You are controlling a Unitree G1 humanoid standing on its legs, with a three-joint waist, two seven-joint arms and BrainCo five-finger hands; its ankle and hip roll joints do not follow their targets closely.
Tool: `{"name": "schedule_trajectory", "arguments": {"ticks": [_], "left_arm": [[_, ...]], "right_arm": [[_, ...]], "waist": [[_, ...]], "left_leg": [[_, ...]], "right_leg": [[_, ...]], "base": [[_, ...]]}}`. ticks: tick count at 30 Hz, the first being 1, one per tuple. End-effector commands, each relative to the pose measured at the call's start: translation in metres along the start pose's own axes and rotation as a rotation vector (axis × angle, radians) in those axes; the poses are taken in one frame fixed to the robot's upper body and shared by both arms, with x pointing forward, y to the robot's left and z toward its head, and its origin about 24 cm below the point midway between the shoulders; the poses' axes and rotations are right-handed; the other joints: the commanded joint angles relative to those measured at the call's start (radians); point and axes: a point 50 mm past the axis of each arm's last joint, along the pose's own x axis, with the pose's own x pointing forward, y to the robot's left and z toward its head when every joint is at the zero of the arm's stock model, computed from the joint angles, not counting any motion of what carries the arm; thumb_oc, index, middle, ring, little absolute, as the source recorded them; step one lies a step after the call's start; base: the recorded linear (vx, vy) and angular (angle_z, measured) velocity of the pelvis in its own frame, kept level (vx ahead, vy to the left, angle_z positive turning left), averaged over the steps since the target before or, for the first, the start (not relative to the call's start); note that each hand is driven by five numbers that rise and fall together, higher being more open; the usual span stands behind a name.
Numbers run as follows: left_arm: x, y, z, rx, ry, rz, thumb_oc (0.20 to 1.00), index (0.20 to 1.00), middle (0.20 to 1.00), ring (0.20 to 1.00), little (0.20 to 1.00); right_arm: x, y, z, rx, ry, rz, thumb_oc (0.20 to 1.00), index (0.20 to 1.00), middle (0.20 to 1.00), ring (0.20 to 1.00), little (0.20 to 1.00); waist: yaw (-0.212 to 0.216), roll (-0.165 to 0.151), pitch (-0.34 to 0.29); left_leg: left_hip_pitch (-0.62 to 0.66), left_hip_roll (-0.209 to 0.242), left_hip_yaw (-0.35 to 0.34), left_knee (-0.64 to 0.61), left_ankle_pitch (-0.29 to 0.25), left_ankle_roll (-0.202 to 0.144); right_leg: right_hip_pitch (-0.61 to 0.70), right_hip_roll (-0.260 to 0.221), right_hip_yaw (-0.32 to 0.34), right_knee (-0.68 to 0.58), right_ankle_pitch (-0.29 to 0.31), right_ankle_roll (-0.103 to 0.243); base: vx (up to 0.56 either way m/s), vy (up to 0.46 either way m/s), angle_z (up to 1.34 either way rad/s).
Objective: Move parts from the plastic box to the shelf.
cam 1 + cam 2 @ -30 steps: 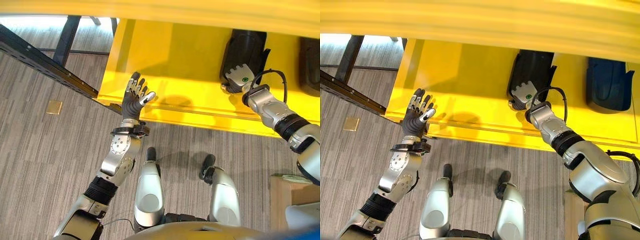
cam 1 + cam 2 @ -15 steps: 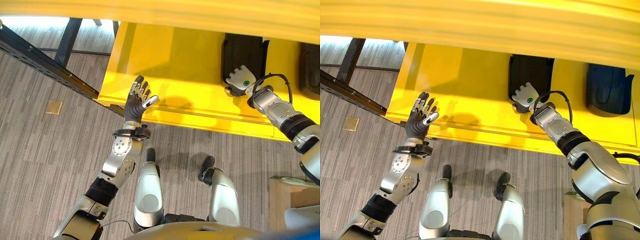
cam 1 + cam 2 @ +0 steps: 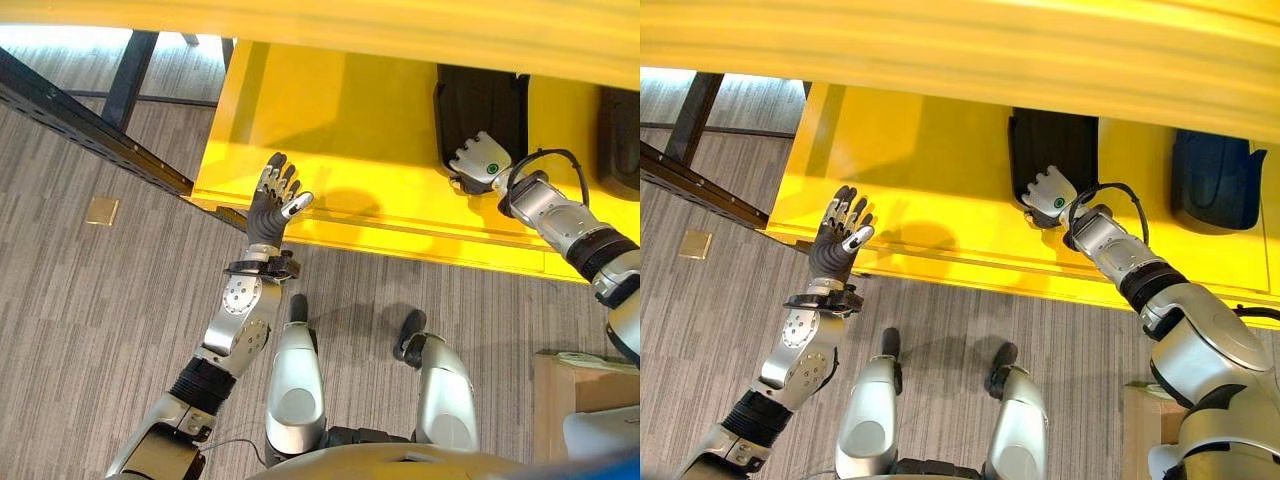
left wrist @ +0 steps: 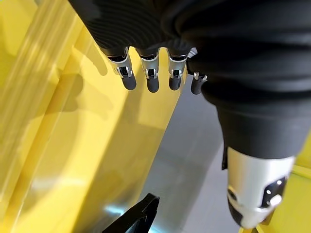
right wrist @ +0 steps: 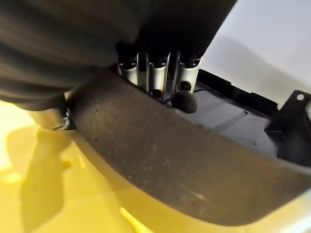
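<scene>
Gripping the near edge of the black part [image 3: 1052,150] on the yellow shelf [image 3: 930,150], upper right of the frame, the right hand [image 3: 1048,196] could drag it off if withdrawn unreleased (left hand [image 3: 838,240] hovers open, empty, at the shelf's edge).

Left hand [image 3: 272,205] open, right hand [image 3: 478,163] clasping.

My two silver-grey arms end in dark ribbed wrist covers, the right hand [image 3: 478,163] bearing a green dot, with dark-tipped silver fingers [image 4: 149,77].
</scene>
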Motion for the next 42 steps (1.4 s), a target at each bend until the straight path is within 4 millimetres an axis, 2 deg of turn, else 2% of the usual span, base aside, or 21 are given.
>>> {"name": "schedule_trajectory", "arguments": {"ticks": [1, 5, 7, 8, 10, 16, 22, 35, 39, 40, 41, 42], "left_arm": [[-0.001, -0.007, 0.021, -0.049, -0.129, -0.042, 1.000, 1.000, 1.000, 1.000, 1.000], [0.001, -0.010, 0.023, -0.054, -0.137, -0.042, 1.000, 1.000, 1.000, 1.000, 1.000], [0.003, -0.013, 0.026, -0.061, -0.143, -0.040, 1.000, 1.000, 1.000, 1.000, 1.000], [0.003, -0.013, 0.026, -0.063, -0.142, -0.038, 1.000, 1.000, 1.000, 1.000, 1.000], [0.004, -0.013, 0.027, -0.067, -0.145, -0.038, 1.000, 1.000, 1.000, 1.000, 1.000], [0.005, -0.018, 0.027, -0.087, -0.144, -0.040, 1.000, 1.000, 1.000, 1.000, 1.000], [0.003, -0.018, 0.023, -0.084, -0.129, -0.056, 1.000, 1.000, 1.000, 1.000, 1.000], [-0.002, -0.015, 0.019, -0.081, -0.110, -0.081, 1.000, 1.000, 1.000, 1.000, 1.000], [-0.003, -0.016, 0.018, -0.081, -0.105, -0.085, 1.000, 1.000, 1.000, 1.000, 1.000], [-0.004, -0.016, 0.018, -0.083, -0.104, -0.084, 1.000, 1.000, 1.000, 1.000, 1.000], [-0.004, -0.016, 0.019, -0.084, -0.107, -0.086, 1.000, 1.000, 1.000, 1.000, 1.000], [-0.004, -0.016, 0.019, -0.083, -0.110, -0.086, 1.000, 1.000, 1.000, 1.000, 1.000]], "right_arm": [[-0.008, 0.015, -0.009, 0.144, 0.126, 0.115, 0.200, 0.200, 0.200, 0.200, 0.200], [-0.006, 0.019, -0.006, 0.433, 0.233, 0.139, 0.200, 0.200, 0.200, 0.200, 0.200], [-0.001, 0.012, -0.003, 0.472, 0.232, 0.098, 0.200, 0.200, 0.200, 0.200, 0.200], [0.000, 0.011, -0.002, 0.474, 0.225, 0.090, 0.200, 0.200, 0.200, 0.200, 0.200], [0.003, 0.006, -0.001, 0.507, 0.223, 0.071, 0.200, 0.200, 0.200, 0.200, 0.200], [0.020, -0.026, 0.012, 0.234, 0.053, -0.065, 0.200, 0.200, 0.200, 0.200, 0.200], [0.027, -0.044, 0.023, 0.120, -0.057, -0.129, 0.200, 0.200, 0.200, 0.200, 0.200], [0.036, -0.060, 0.027, 0.023, -0.108, -0.154, 0.200, 0.200, 0.200, 0.200, 0.200], [0.037, -0.057, 0.022, 0.086, -0.030, -0.111, 0.200, 0.200, 0.200, 0.200, 0.200], [0.036, -0.054, 0.020, 0.122, 0.009, -0.099, 0.200, 0.200, 0.200, 0.200, 0.200], [0.036, -0.053, 0.018, 0.122, 0.021, -0.096, 0.200, 0.200, 0.200, 0.200, 0.200], [0.036, -0.050, 0.016, 0.147, 0.049, -0.074, 0.200, 0.200, 0.200, 0.200, 0.200]], "waist": [[-0.002, 0.016, 0.039], [-0.008, 0.019, 0.039], [-0.012, 0.026, 0.040], [-0.015, 0.024, 0.039], [-0.016, 0.031, 0.040], [-0.013, 0.043, 0.037], [0.001, 0.041, 0.032], [0.027, 0.041, 0.032], [0.030, 0.039, 0.032], [0.029, 0.036, 0.032], [0.029, 0.038, 0.033], [0.028, 0.035, 0.033]], "left_leg": [[-0.008, -0.020, 0.065, -0.012, 0.038, 0.040], [-0.009, -0.022, 0.064, -0.015, 0.038, 0.041], [-0.019, -0.019, 0.071, -0.020, 0.056, 0.050], [-0.010, -0.023, 0.064, -0.014, 0.036, 0.041], [-0.015, -0.021, 0.070, -0.021, 0.055, 0.050], [-0.005, -0.026, 0.067, -0.017, 0.051, 0.051], [-0.005, -0.027, 0.064, -0.017, 0.051, 0.051], [-0.008, -0.031, 0.057, -0.015, 0.051, 0.052], [-0.008, -0.030, 0.056, -0.016, 0.052, 0.051], [0.000, -0.034, 0.049, -0.010, 0.032, 0.042], [-0.008, -0.030, 0.056, -0.016, 0.051, 0.051], [0.000, -0.034, 0.049, -0.009, 0.031, 0.043]], "right_leg": [[0.038, 0.040, 0.009, 0.138, -0.133, 0.013], [0.035, 0.040, 0.013, 0.135, -0.132, 0.012], [0.025, 0.041, 0.008, 0.127, -0.112, 0.000], [0.034, 0.039, 0.017, 0.132, -0.129, 0.010], [0.027, 0.041, 0.011, 0.124, -0.110, 0.000], [0.038, 0.043, 0.012, 0.123, -0.113, -0.001], [0.039, 0.039, 0.004, 0.126, -0.114, 0.000], [0.043, 0.033, -0.006, 0.126, -0.111, 0.002], [0.042, 0.031, -0.007, 0.130, -0.111, 0.003], [0.049, 0.029, 0.002, 0.138, -0.130, 0.014], [0.041, 0.031, -0.006, 0.133, -0.113, 0.003], [0.049, 0.029, 0.003, 0.140, -0.132, 0.014]], "base": [[0.00, 0.000, 0.00], [0.00, 0.000, 0.00], [-0.04, 0.032, 0.00], [-0.07, 0.034, -0.01], [-0.03, 0.017, -0.01], [0.00, 0.005, 0.00], [0.00, 0.000, -0.01], [0.00, 0.000, 0.00], [0.02, -0.002, 0.00], [0.00, 0.000, 0.00], [0.06, -0.007, 0.04], [-0.06, 0.000, 0.05]]}}
